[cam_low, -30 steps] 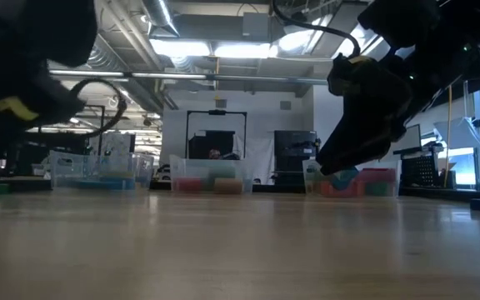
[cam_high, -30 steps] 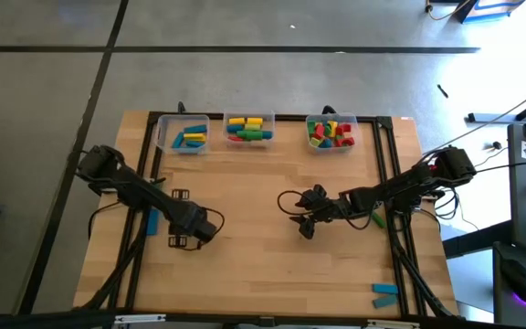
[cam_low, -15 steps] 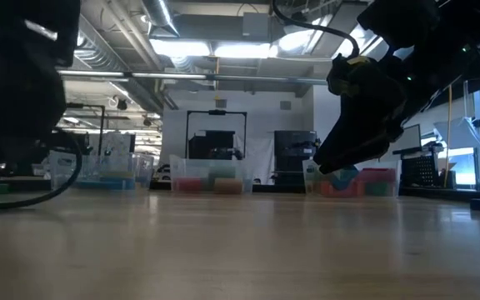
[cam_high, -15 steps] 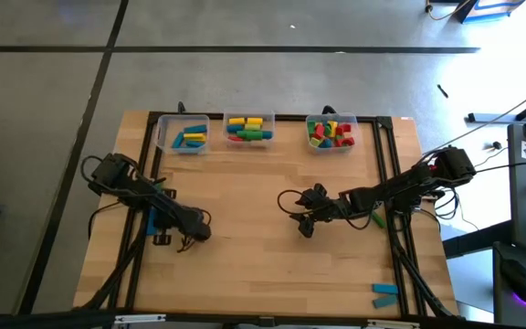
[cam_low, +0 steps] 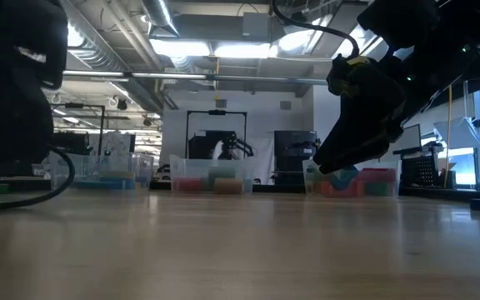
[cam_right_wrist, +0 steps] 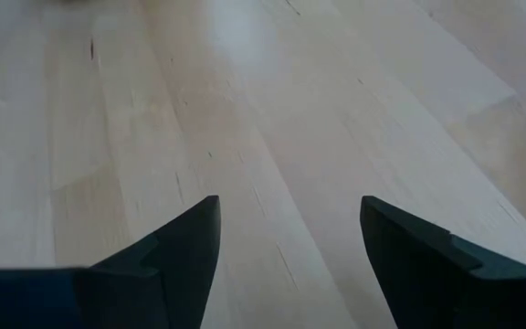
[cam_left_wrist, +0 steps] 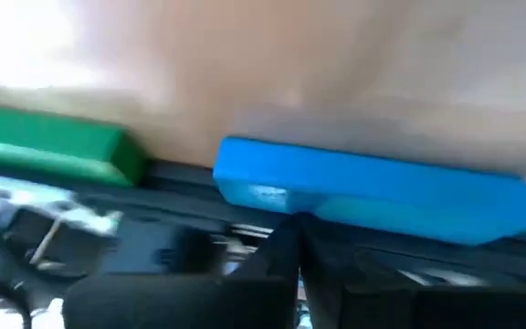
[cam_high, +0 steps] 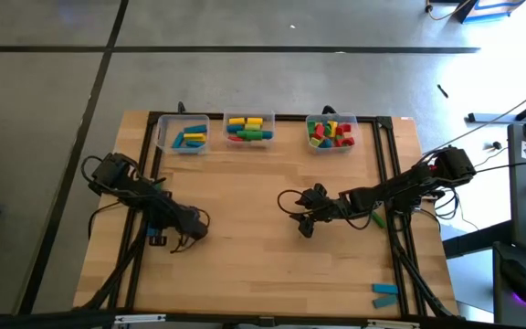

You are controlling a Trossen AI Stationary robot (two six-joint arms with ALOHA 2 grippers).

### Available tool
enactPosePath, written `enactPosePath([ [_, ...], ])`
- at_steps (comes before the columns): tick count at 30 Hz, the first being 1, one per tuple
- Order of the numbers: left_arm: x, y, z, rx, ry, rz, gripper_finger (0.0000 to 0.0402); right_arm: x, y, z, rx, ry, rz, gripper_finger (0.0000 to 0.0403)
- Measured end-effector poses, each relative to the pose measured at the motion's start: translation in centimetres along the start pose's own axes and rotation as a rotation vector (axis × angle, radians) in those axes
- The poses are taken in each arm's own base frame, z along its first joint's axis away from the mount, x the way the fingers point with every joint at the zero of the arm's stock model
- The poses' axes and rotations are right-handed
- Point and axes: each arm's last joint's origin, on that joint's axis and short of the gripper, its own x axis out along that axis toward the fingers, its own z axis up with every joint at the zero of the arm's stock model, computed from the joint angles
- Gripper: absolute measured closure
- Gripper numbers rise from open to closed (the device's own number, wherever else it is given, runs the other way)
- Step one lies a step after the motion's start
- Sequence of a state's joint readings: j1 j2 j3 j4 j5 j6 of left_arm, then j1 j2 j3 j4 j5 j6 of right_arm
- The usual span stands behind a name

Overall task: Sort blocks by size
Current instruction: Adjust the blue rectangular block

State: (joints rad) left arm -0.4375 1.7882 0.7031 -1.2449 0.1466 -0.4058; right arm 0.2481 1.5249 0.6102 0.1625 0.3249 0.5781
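Note:
A long blue block lies flat at the table's left edge beside a dark frame rail, with a green block end to end with it. My left gripper is shut and tipped down, its tips at the middle of the blue block's long side; in the high view this gripper is over the left rail. Out over bare wood near the table's middle, my right gripper stands open with nothing between its fingers. Other blocks fill three clear bins at the far edge. My left gripper's shut fingertips stand at the blue block's near long side, about midway along it, slanting down across the block. Whether they touch it I cannot tell. The block lies flat, nothing between the fingers.
Black frame rails run along the table's sides. A green block lies by the right rail under the right arm, and two blue blocks lie at the near right corner. The table's middle and near part is bare wood.
My left gripper has swung toward the table's left edge and down to the blue block by the rail, tipping further downward, and its wide-open fingers have shut. The right arm has kept still.

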Motion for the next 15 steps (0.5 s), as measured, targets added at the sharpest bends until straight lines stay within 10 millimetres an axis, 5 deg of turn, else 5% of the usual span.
enactPosePath([
  [15, -8.8, -2.0, 2.5, 0.040, -0.424, -0.013, 0.0399, 0.0, 0.0, 0.0, 0.000, -0.004, -0.004, 0.0146],
])
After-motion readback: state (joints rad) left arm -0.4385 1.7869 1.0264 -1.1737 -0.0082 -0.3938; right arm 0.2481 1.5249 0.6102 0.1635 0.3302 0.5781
